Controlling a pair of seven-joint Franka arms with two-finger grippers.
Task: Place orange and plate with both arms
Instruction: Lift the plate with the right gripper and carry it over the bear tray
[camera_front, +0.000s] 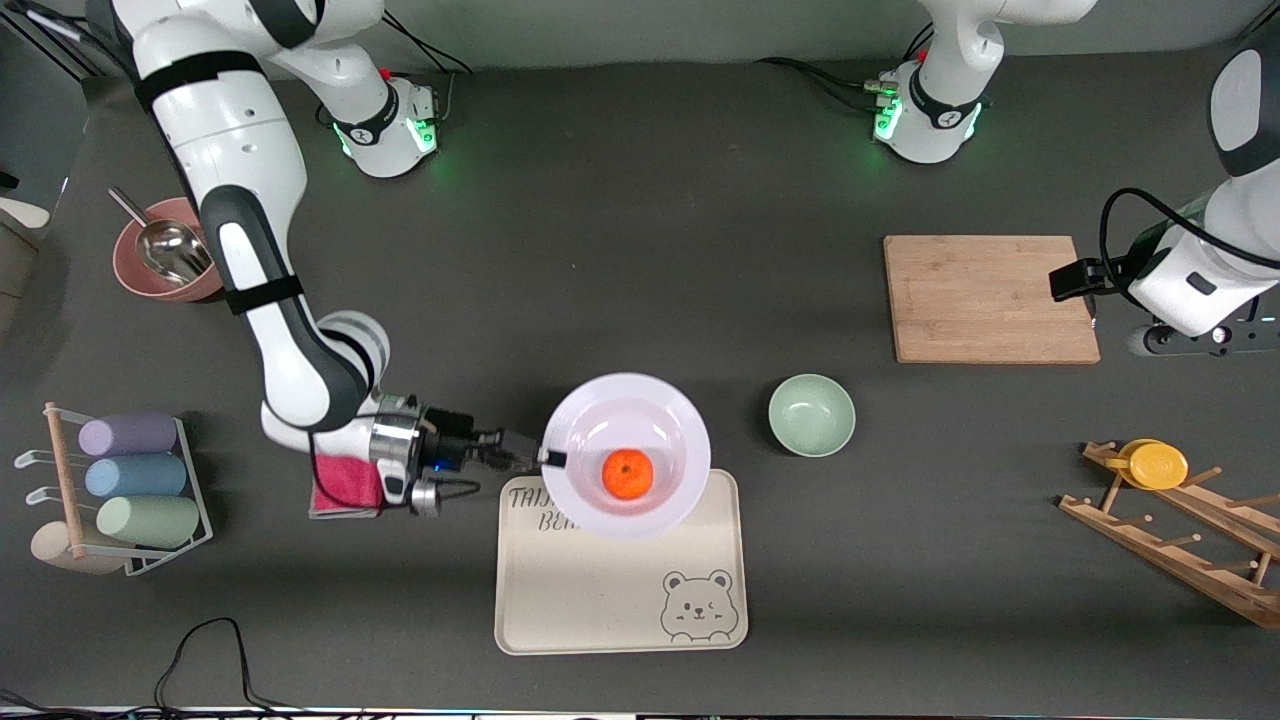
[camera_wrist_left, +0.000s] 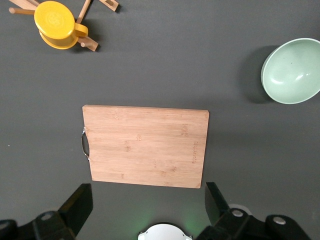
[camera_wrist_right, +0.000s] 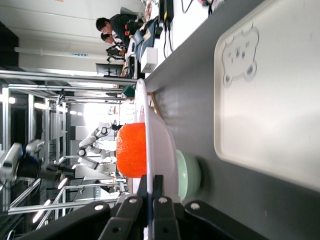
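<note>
The white plate (camera_front: 600, 400) hangs level over the end of the bear tray (camera_front: 600, 600) that lies farther from the front camera. The orange (camera_front: 628, 473) sits in the middle of the plate. My right gripper (camera_front: 545, 458) is shut on the plate's rim at the side toward the right arm's end of the table. The right wrist view shows its fingers (camera_wrist_right: 151, 185) clamped on the thin rim of the plate (camera_wrist_right: 162, 140), with the orange (camera_wrist_right: 131, 150) on it. My left gripper (camera_wrist_left: 148, 200) is open and empty, high above the table by the wooden cutting board (camera_wrist_left: 145, 147).
A pale green bowl (camera_front: 811, 414) stands beside the plate, toward the left arm's end. The cutting board (camera_front: 990, 298) lies farther from the front camera than the bowl. A wooden rack with a yellow cup (camera_front: 1155, 464), a rack of pastel cups (camera_front: 130, 480) and a pink bowl with a scoop (camera_front: 160, 262) stand at the table's ends.
</note>
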